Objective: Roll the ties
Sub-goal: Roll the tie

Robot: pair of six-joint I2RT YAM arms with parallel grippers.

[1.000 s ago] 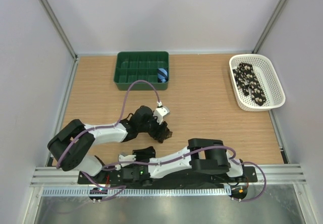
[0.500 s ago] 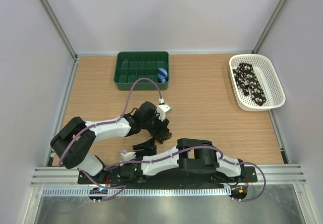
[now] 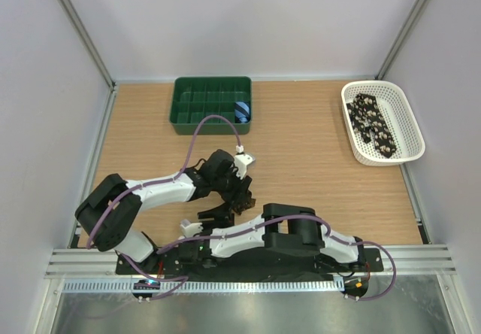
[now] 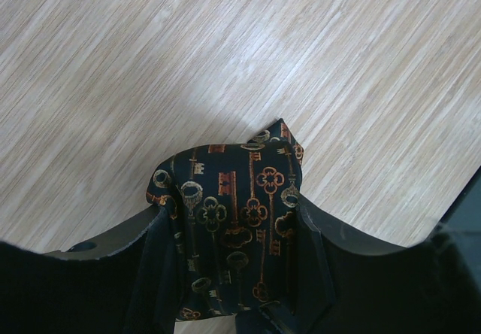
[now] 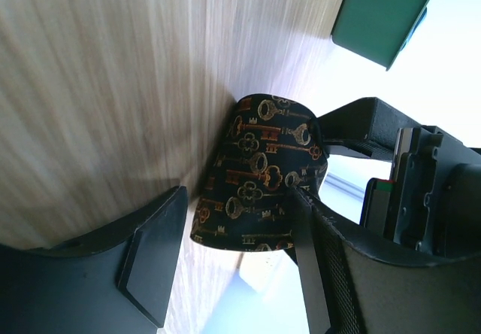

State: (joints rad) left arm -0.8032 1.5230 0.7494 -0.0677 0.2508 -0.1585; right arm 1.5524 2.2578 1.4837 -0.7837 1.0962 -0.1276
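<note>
A rolled tie [image 4: 233, 191], dark with orange key motifs, sits between the fingers of my left gripper [image 4: 229, 225], which is shut on it just above the wooden table. From above, the roll [image 3: 246, 198] lies near the table's front centre, with the left gripper [image 3: 242, 191] on it. My right gripper [image 3: 219, 217] is right beside it. In the right wrist view its jaws stand open around the same roll [image 5: 263, 176]. There is a gap at the left finger [image 5: 154, 251], and the right finger [image 5: 308, 259] is close against the cloth. Another tie [image 3: 373, 126], black with pale spots, lies in the white basket [image 3: 412, 127].
A green compartment tray [image 3: 203, 101] stands at the back, left of centre, with a small blue striped roll [image 3: 241, 110] in its right-hand cell. The white basket sits at the back right. Metal frame posts and pale walls bound the table.
My right gripper has widened its jaws and moved slightly up toward the roll. The left wrist has shifted a little, still gripping the roll.
</note>
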